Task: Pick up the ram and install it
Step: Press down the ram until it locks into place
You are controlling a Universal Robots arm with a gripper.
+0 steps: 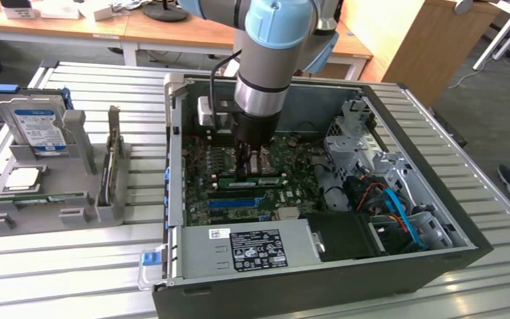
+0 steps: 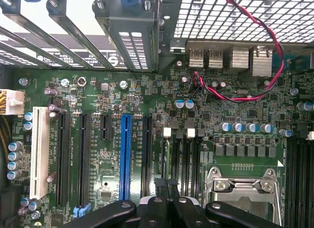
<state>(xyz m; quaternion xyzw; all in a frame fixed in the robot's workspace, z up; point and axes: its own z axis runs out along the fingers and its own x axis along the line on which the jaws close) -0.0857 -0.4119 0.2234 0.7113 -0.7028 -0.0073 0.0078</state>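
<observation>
The pincer hangs low inside the open case, just above the board, its fingertips closed on the ram. It sits over the narrow slots beside the socket. Another ram stick lies flat in the grey holder on the desk, along the holder's near edge, below the processor and the drive.
</observation>
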